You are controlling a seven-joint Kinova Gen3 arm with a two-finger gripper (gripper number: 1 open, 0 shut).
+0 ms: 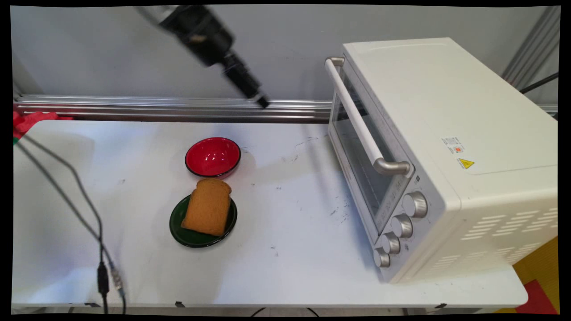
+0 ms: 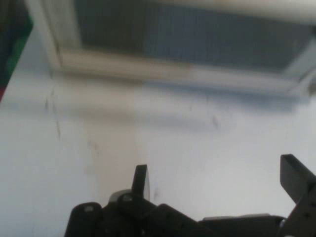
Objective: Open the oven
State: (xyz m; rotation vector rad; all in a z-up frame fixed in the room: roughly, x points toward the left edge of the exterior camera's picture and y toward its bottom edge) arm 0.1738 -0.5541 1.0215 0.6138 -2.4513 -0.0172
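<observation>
Toast (image 1: 207,206) lies on a green plate (image 1: 178,232) mid-table (image 1: 290,249), red bowl (image 1: 213,157) just behind. Oven (image 1: 446,156) stands right, rail (image 1: 156,107) and grey wall (image 1: 290,44) beyond. I see my gripper (image 2: 217,185) raised, spread wide, empty.

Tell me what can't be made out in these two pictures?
- Oven inside: main view, glare on the door glass hides it.
- Oven's right end: cut off by the picture's edge.
- Warning label text: too small to read.
- Plate: mostly covered by the toast.
- Gripper: blurred in main view; hand view shows its jaws apart, holding nothing.
- Bowl, toast, plate: absent from hand view, which shows mostly table.
</observation>
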